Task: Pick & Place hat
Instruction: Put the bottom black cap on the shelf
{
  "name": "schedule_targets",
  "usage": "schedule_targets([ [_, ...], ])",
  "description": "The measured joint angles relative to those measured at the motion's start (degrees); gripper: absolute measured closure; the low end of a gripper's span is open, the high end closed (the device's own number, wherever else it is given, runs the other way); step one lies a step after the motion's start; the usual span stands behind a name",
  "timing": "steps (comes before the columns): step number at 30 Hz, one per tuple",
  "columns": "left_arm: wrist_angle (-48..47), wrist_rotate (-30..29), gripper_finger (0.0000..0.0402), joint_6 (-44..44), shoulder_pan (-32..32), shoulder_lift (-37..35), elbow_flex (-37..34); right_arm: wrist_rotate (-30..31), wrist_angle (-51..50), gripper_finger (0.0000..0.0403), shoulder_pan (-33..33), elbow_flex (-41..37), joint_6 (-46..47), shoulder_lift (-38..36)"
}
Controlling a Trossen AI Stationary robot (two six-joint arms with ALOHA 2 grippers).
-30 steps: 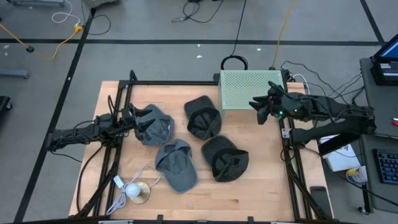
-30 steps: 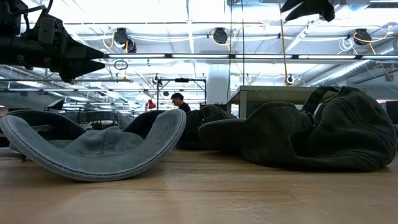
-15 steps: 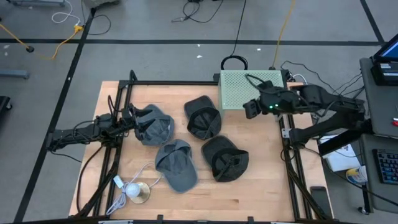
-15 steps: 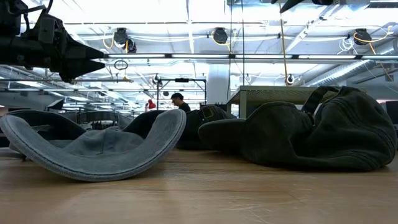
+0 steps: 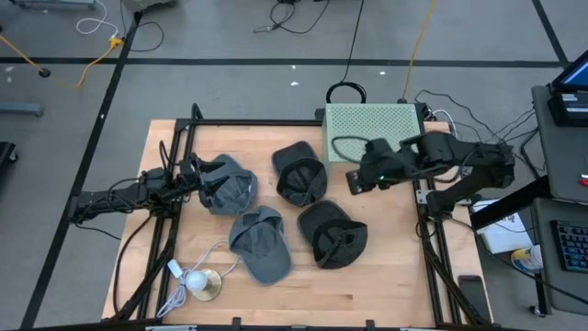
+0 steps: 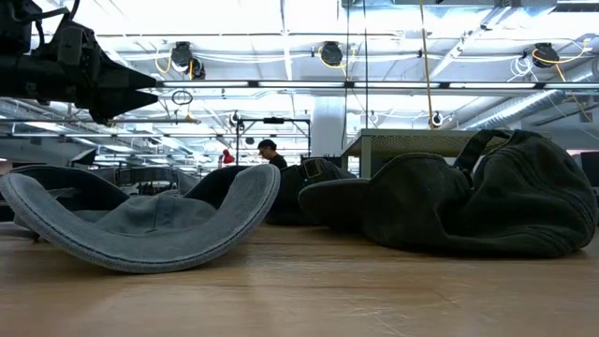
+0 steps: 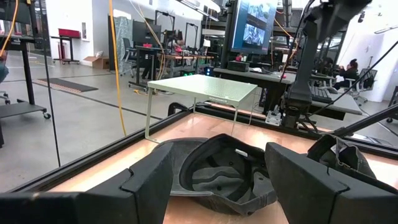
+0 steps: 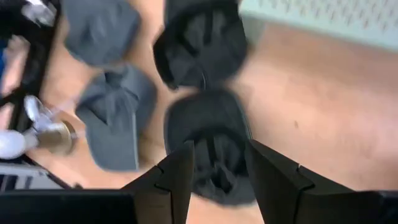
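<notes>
Several caps lie on the wooden table. A grey cap (image 5: 230, 187) is at the left, a second grey cap (image 5: 261, 243) near the front. One dark cap (image 5: 300, 172) lies in the middle and another dark cap (image 5: 333, 233) to its near right. My left gripper (image 5: 196, 175) is open and hovers level above the left part of the left grey cap; in its wrist view the middle dark cap's open underside (image 7: 224, 174) faces the left gripper (image 7: 221, 155). My right gripper (image 5: 353, 179) is open, above the table right of the middle dark cap. In its wrist view, my right gripper (image 8: 219, 168) looks down on both dark caps (image 8: 214, 143).
A pale green perforated stand (image 5: 372, 131) sits at the table's far edge, behind my right arm. A white bulb and brass disc with a cord (image 5: 199, 283) lie at the near left corner. Black frame rails (image 5: 172, 211) run along both sides. Bare wood lies right of the caps.
My right gripper has swung from the right end of the green stand toward the table's left and a little nearer, ending over the wood beside the dark caps. It has left the top of the low view. The left arm and the caps have kept still.
</notes>
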Motion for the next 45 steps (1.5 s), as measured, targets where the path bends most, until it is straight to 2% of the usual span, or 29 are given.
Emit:
schedule_targets([
  [5,0.0,0.0,0.0149,0.01,0.0,0.0,0.0,-5.33,-3.8,0.0261,0.13,0.09,-0.06,3.55],
  [22,0.0,0.0,0.0149,0.01,0.0,0.0,0.0,-5.05,-2.11,0.0261,-5.04,-5.48,-7.91,5.29],
  [31,0.0,0.0,0.0149,0.01,0.0,0.01,0.0,-5.15,-1.72,0.0258,-5.59,-8.28,-11.49,5.31],
  [34,0.0,0.0,0.0149,0.01,0.0,0.02,0.0,-5.67,-1.74,0.0237,-5.71,-8.28,-13.34,5.31],
  [41,0.0,0.0,0.0149,0.01,-0.02,0.0,0.0,-6.47,-1.72,0.0161,-5.71,-8.28,-11.89,5.31],
  [45,0.0,0.0,0.0149,0.01,-0.02,0.0,0.0,-5.12,-1.71,0.0146,-5.71,-8.32,-12.26,5.31],
])
